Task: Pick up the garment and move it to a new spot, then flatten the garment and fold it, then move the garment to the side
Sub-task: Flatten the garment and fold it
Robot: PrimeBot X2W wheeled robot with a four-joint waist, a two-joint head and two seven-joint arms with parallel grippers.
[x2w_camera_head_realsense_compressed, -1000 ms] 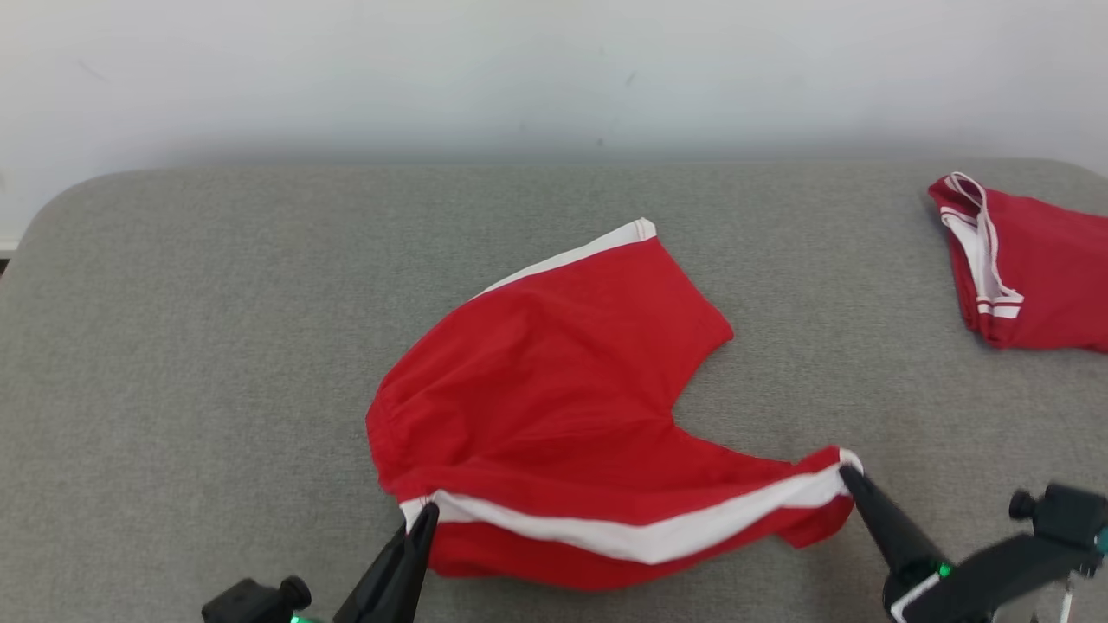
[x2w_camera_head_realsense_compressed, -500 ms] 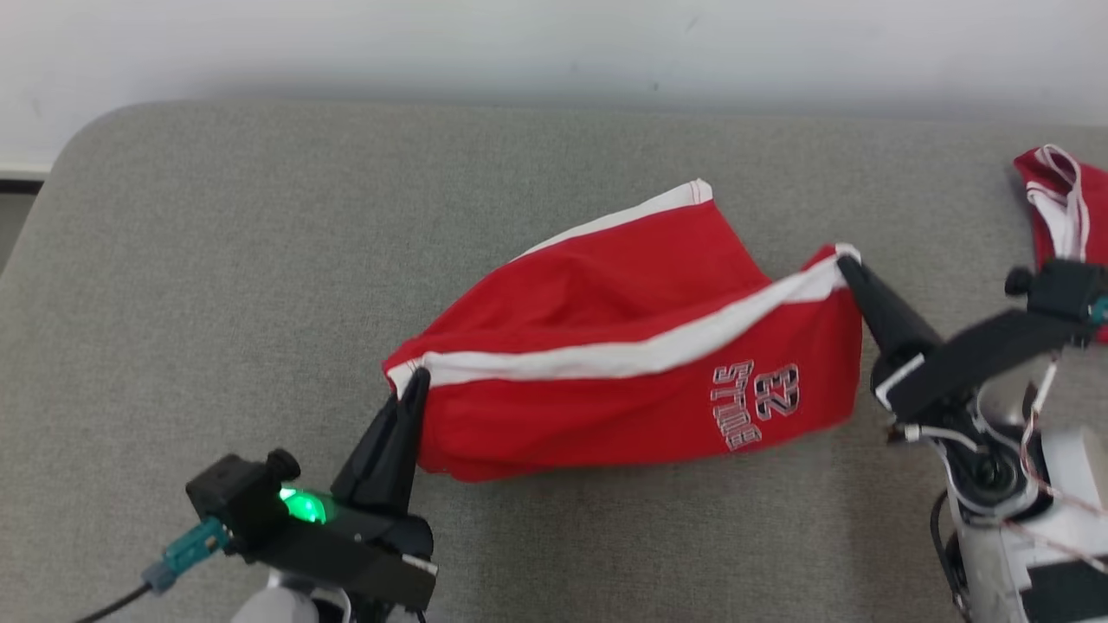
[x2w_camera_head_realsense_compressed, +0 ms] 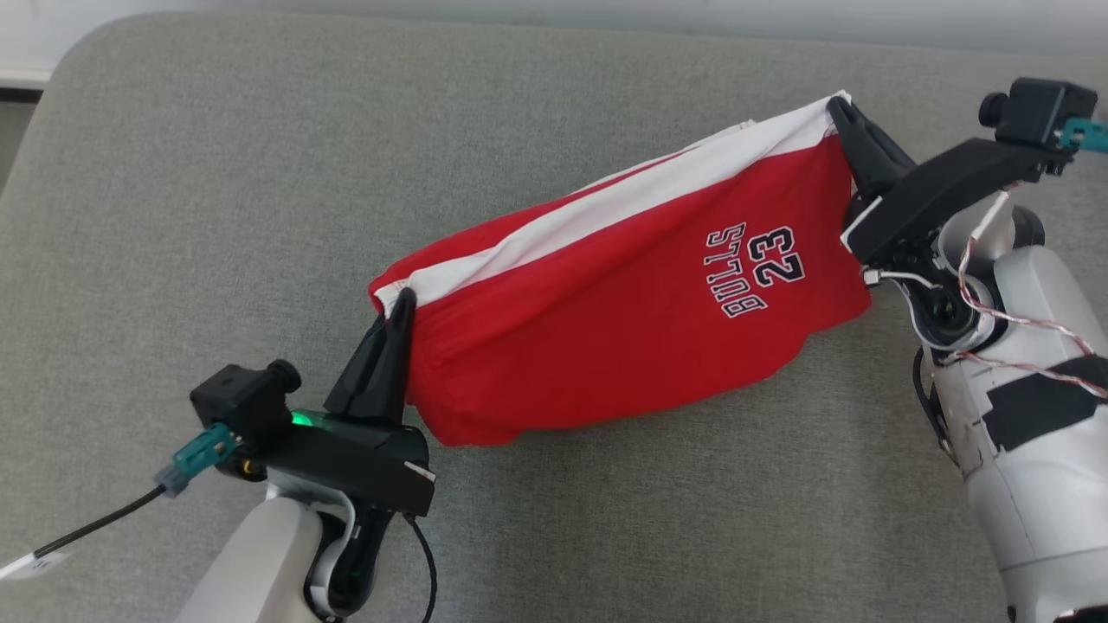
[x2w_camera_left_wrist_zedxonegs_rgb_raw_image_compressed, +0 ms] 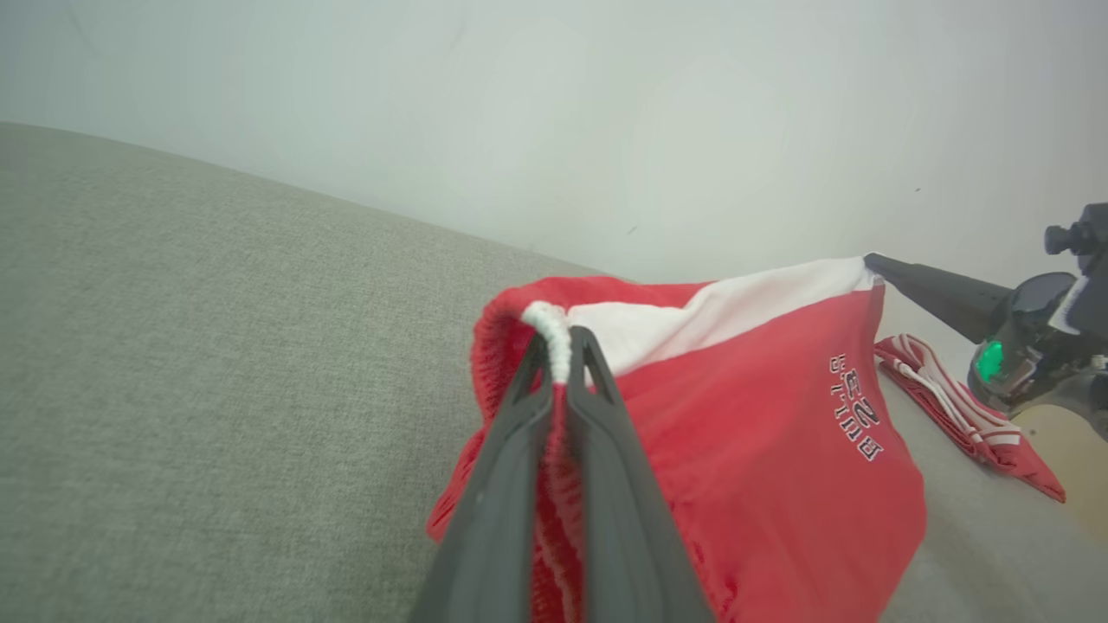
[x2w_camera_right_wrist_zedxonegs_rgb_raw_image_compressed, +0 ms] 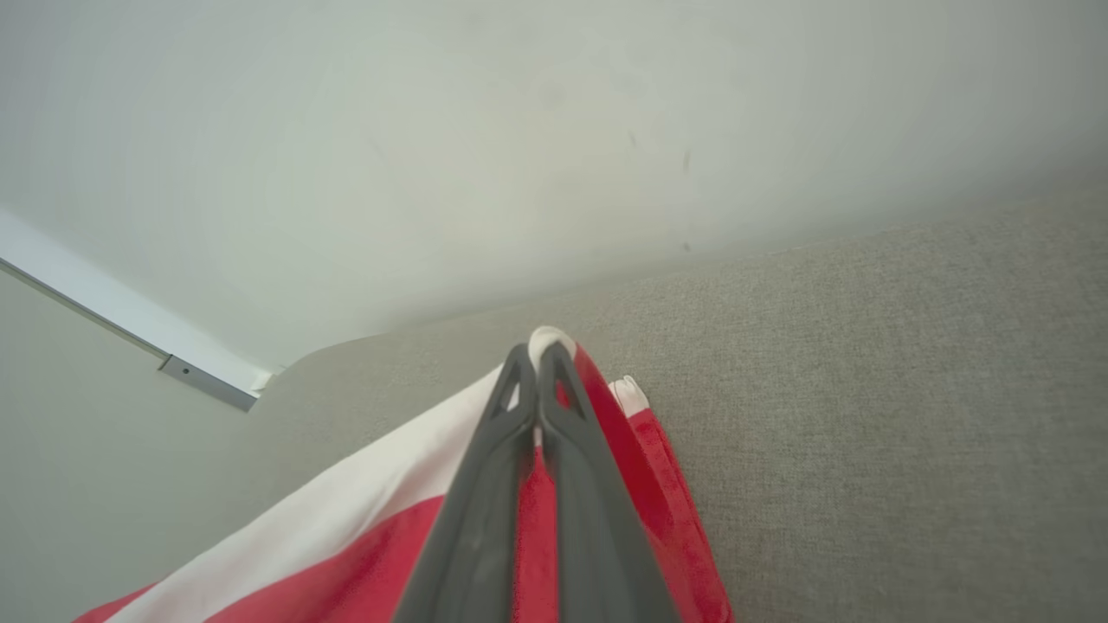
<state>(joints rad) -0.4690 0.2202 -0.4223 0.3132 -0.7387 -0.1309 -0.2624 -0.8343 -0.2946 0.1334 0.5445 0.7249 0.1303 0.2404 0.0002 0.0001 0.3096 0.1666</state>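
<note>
Head view: garment (x2w_camera_head_realsense_compressed: 606,303) stretched between left pincer (x2w_camera_head_realsense_compressed: 403,300), right pincer (x2w_camera_head_realsense_compressed: 836,105), both clamped on corners

The left tool (x2w_camera_head_realsense_compressed: 401,299) and right tool (x2w_camera_head_realsense_compressed: 836,105) pinch shorts (x2w_camera_head_realsense_compressed: 623,303).

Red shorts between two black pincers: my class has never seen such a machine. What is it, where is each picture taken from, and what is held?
A wheeled robot with two arms, each ending in two dark fingers. One picture looks down from its head; the others look along each wrist's fingers. The left gripper and right gripper are each shut on one end of the white stripe of the red cloth shorts printed BULLS 23, stretching them over the grey fabric surface. Another red-and-white garment lies beyond the right gripper.
</note>
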